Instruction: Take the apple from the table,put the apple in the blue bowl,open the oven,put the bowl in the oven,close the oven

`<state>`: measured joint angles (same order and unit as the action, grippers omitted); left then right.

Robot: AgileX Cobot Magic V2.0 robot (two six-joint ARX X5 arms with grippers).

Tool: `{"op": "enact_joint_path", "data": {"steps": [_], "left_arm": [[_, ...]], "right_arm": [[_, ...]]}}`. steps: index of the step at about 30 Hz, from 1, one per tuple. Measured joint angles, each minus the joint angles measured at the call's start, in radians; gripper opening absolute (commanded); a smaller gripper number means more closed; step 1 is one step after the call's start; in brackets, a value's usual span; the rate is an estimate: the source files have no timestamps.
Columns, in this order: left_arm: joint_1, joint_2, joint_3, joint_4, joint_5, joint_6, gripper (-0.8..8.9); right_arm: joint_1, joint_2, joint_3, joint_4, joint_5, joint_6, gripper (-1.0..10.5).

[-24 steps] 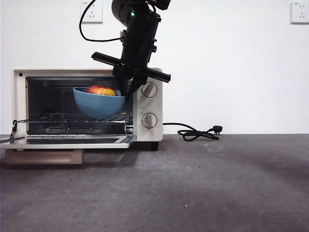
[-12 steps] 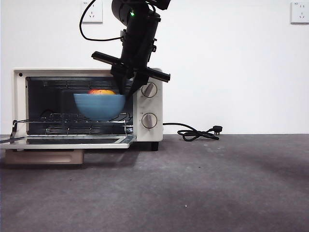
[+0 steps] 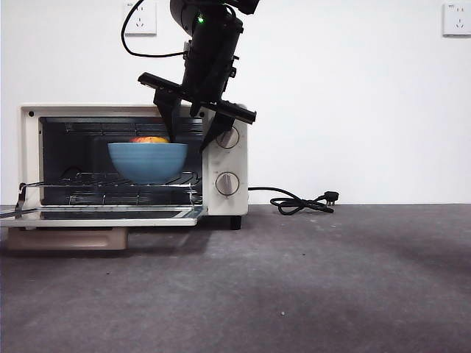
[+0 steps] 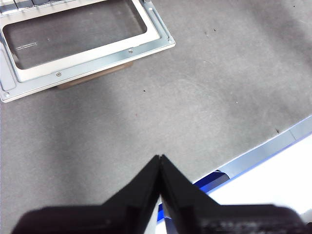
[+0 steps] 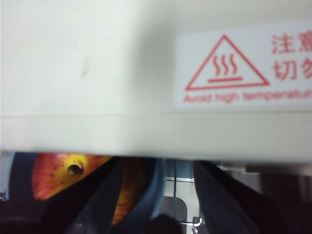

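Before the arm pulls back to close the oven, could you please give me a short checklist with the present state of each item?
1. Blue bowl resting level on the rack inside the oven: ok.
2. Apple inside the bowl: ok.
3. Right gripper open, jaws astride the bowl's rim with the rim free between them: ok.
4. Oven door fully down, nothing on it: ok.
5. Bowl far enough inside for the door to shut: cannot tell.
6. Left gripper shut, away from the oven above the table: ok.
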<state>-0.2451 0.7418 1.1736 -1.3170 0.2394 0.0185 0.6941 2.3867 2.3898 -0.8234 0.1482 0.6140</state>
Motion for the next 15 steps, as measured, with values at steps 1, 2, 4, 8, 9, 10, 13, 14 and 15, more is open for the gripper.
{"op": "enact_joint_path", "data": {"steps": [1, 2, 4, 8, 9, 10, 13, 14, 15], "left_arm": [[0.000, 0.000, 0.000, 0.000, 0.000, 0.000, -0.05], [0.000, 0.000, 0.000, 0.000, 0.000, 0.000, -0.05], [0.000, 0.000, 0.000, 0.000, 0.000, 0.000, -0.05], [0.000, 0.000, 0.000, 0.000, 0.000, 0.000, -0.05], [0.000, 0.000, 0.000, 0.000, -0.001, 0.000, -0.05], [0.000, 0.000, 0.000, 0.000, -0.001, 0.000, -0.05], [0.000, 0.000, 0.000, 0.000, -0.001, 0.000, -0.05], [0.000, 0.000, 0.000, 0.000, -0.002, 0.000, -0.05], [0.000, 0.000, 0.000, 0.000, -0.002, 0.000, -0.05]], "right_arm": [[0.000, 0.000, 0.000, -0.007, 0.000, 0.000, 2.4], [0.000, 0.000, 0.000, -0.019, 0.000, 0.000, 2.4], [0.000, 0.000, 0.000, -0.030, 0.000, -0.004, 2.4], [0.002, -0.004, 0.000, -0.061, 0.003, -0.021, 2.4], [0.002, -0.006, 0.000, -0.066, 0.006, -0.028, 2.4], [0.004, -0.008, 0.000, -0.068, 0.010, -0.037, 2.4], [0.008, -0.033, 0.000, -0.080, 0.031, -0.073, 2.4], [0.010, -0.047, 0.000, -0.090, 0.036, -0.086, 2.4], [0.012, -0.063, 0.000, -0.099, 0.039, -0.096, 2.4]]}}
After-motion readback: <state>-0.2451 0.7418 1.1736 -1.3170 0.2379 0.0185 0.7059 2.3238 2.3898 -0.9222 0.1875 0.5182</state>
